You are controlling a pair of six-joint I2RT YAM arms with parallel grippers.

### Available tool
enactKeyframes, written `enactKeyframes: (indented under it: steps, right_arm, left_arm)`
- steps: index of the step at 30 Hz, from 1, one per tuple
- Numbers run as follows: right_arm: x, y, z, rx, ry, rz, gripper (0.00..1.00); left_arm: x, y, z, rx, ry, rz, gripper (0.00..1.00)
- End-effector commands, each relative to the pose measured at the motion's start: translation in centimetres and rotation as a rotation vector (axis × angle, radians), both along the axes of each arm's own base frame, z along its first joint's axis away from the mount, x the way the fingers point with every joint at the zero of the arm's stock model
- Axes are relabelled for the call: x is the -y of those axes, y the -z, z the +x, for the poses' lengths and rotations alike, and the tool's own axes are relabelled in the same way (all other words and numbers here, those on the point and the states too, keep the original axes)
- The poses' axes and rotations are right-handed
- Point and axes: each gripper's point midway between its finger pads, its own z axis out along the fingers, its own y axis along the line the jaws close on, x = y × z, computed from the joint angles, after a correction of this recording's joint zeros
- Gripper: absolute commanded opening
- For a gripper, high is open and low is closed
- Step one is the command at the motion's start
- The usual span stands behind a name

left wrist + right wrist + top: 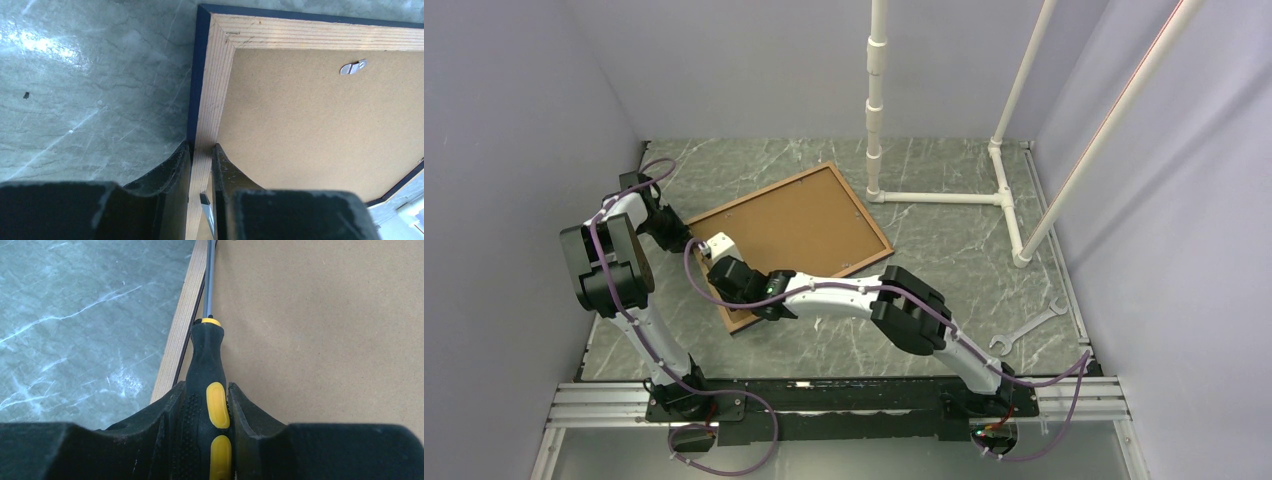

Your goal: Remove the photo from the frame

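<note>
On wrist views alone, left tool pinches frame, right tool pinches screwdriver.

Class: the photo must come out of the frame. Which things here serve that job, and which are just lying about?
On the job: frame, photo (back up), screwdriver, left gripper, right gripper.
Lying about: wrench, white pipes.

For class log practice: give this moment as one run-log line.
photo back-up in frame | left gripper shut on frame | right gripper shut on screwdriver
</note>
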Motion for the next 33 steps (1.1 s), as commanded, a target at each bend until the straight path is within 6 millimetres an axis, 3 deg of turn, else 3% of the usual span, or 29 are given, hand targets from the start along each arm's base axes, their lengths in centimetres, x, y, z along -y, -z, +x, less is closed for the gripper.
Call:
enactKeyframes:
  steps: [1,9,20,33]
  right_arm:
    - [-1.0,-1.2,0.8,0.017,0.036,0.030,0.00]
    - [-0.6,-1.7,1.2,0.033,0.057,0.033,0.00]
    - [-0.4,-0.7,0.4,-0.004,0.039,0.033,0.00]
    - [-0.3,0.7,2.4,0.024,0.138,-0.045,0.00]
  left_arm:
    - [0.3,1.1,-1.3,-0.068,0.019,-0.004,0.00]
    - [0.3,1.2,-1.3,-0.071,0.019,-0.005,0.00]
    - [0.3,1.2,-1.3,-0.072,0.019,-0.004,0.00]
    - [0.3,1.3,-1.3,-0.072,0.019,-0.006,0.00]
